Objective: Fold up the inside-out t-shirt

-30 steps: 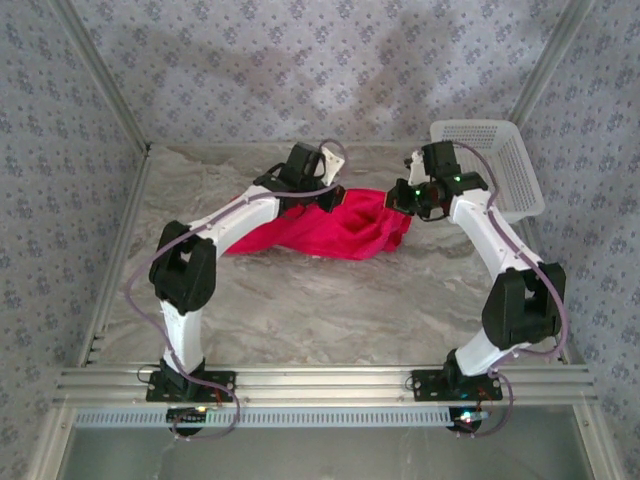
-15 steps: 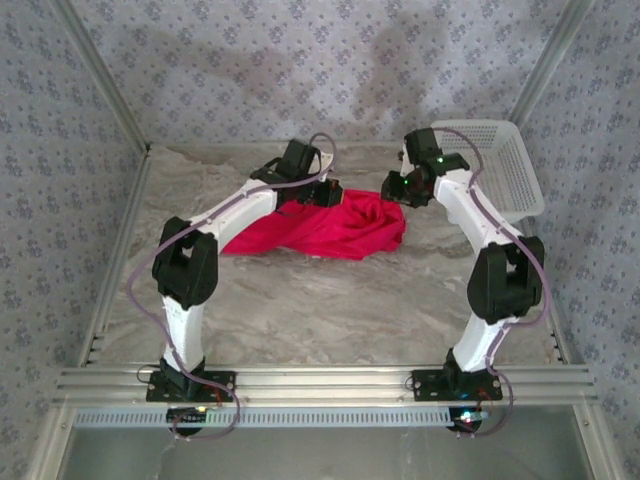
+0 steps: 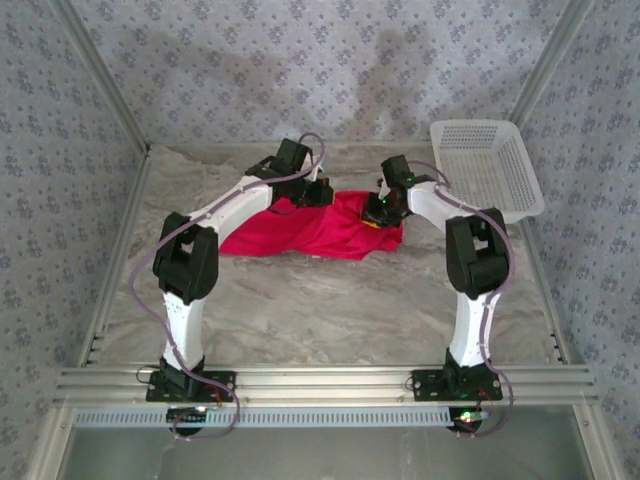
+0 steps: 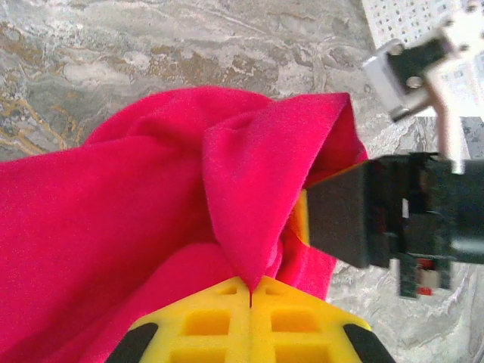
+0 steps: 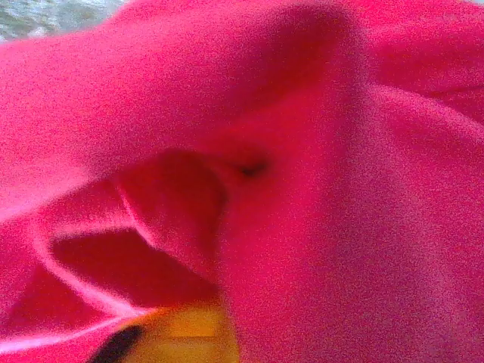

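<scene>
My left gripper (image 4: 249,289) is closed, pinching a fold of the red t-shirt (image 4: 113,219). My right gripper (image 3: 380,212) sits buried in cloth; opening cannot be determined.

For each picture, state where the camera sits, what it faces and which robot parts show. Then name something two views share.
Top: above and behind the left arm and right arm, both shown, facing down at the table.
Left wrist: on the left arm, facing the t-shirt; the left hand pinches cloth.
Right wrist: against red cloth; one yellow finger shows.
Shared: top and left wrist both show the basket.
</scene>
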`<action>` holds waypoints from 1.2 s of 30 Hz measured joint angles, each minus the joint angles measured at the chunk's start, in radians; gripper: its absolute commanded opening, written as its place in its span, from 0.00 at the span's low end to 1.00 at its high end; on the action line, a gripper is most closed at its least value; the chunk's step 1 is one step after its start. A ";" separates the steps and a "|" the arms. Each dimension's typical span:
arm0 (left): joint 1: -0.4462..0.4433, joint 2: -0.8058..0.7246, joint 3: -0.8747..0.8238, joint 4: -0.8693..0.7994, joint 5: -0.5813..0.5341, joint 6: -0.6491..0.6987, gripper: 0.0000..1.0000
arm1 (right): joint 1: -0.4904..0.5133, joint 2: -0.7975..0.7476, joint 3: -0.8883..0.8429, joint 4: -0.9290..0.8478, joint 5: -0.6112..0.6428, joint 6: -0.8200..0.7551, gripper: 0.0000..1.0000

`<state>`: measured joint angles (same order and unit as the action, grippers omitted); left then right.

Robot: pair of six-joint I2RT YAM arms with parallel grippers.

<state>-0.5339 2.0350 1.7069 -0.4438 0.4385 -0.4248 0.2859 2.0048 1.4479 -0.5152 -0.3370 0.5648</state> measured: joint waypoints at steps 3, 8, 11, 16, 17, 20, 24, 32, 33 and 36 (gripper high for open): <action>0.021 -0.006 -0.014 -0.001 -0.001 -0.016 0.00 | 0.000 -0.013 -0.056 0.025 0.007 0.000 0.00; 0.103 -0.041 -0.107 0.018 -0.003 -0.079 0.00 | 0.005 -0.146 -0.278 0.076 0.010 0.001 0.00; 0.113 -0.041 -0.140 0.024 0.000 -0.102 0.00 | 0.020 -0.186 -0.337 0.115 0.007 0.001 0.00; 0.061 -0.045 -0.151 0.034 -0.012 -0.095 0.31 | 0.042 -0.187 -0.342 0.145 0.008 0.005 0.00; 0.047 -0.050 -0.156 0.033 -0.021 -0.084 0.36 | 0.045 -0.187 -0.342 0.147 0.008 0.005 0.00; 0.010 -0.072 -0.174 0.019 -0.060 -0.038 0.40 | 0.051 -0.187 -0.342 0.154 0.009 0.006 0.00; -0.039 -0.113 -0.179 -0.008 -0.106 0.029 0.40 | 0.055 -0.199 -0.345 0.167 0.012 0.011 0.00; -0.118 -0.056 -0.055 -0.077 -0.138 0.090 0.35 | 0.060 -0.234 -0.354 0.197 0.011 0.023 0.00; -0.124 -0.041 -0.037 -0.082 -0.143 0.095 0.35 | 0.060 -0.235 -0.357 0.200 0.011 0.023 0.00; -0.139 0.014 0.012 -0.093 -0.155 0.111 0.38 | 0.062 -0.243 -0.368 0.201 0.011 0.023 0.00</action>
<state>-0.6727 2.0491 1.7191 -0.5369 0.2836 -0.3138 0.3477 1.7622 1.0798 -0.3138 -0.3256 0.5877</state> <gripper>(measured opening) 0.368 0.066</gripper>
